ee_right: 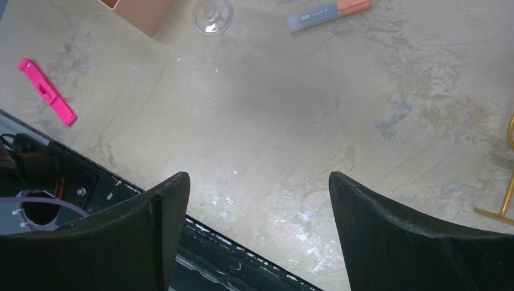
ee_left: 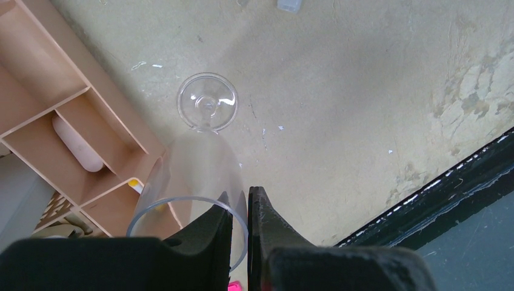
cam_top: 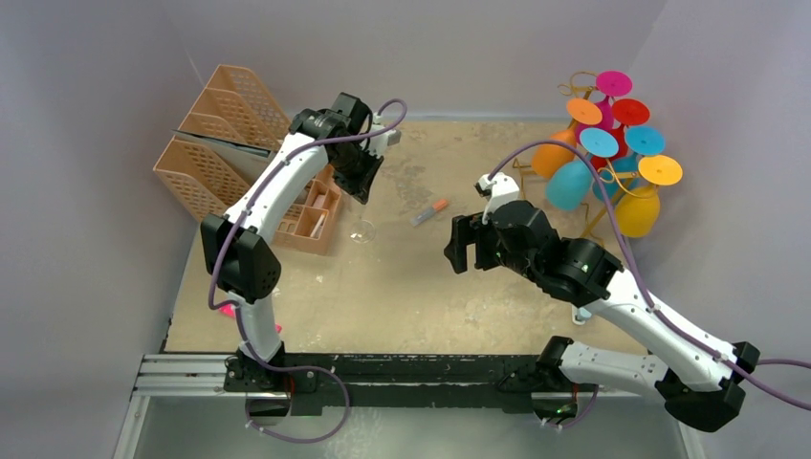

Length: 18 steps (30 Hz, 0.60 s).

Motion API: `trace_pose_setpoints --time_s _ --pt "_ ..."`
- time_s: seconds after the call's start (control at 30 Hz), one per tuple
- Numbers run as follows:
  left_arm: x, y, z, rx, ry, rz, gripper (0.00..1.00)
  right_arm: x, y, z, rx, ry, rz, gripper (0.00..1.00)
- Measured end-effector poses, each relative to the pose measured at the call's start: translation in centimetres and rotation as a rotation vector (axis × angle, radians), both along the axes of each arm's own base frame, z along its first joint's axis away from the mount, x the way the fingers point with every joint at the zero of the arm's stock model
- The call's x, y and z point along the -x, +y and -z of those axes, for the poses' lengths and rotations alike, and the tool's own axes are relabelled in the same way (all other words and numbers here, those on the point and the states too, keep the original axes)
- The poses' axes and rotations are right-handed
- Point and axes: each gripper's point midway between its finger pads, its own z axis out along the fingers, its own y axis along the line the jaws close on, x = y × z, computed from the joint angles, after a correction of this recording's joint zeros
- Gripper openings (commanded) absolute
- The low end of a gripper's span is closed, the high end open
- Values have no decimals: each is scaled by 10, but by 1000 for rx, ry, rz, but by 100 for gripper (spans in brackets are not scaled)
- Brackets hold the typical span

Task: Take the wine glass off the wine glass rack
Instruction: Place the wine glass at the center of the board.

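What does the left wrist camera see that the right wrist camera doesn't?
Only the left wrist view: the left gripper shut on the rim of the clear wine glass, the glass's see-through bowl, and the open compartments of the peach tray.
Only the right wrist view: the right gripper with its fingers wide apart and holding nothing, and a gold bit of the wine glass rack at the right edge.
Both: the glass's round foot, a corner of the peach tray and the tan table.
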Motion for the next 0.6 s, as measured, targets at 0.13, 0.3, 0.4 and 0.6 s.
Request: trace_pose_setpoints --time_s 0.13,0.3,0.4,0.6 --pt "0 0 0 0 0 0 3 -2 -3 0 19 -12 3 87" --pt "0 1 0 -4 0 0 28 -6 -1 -5 47 -22 -2 90" --pt "1 2 1 -9 6 -3 37 -10 1 -15 50 -42 -8 90" --pt "1 2 -3 -4 -4 -6 71 -10 6 -29 33 -60 -38 92"
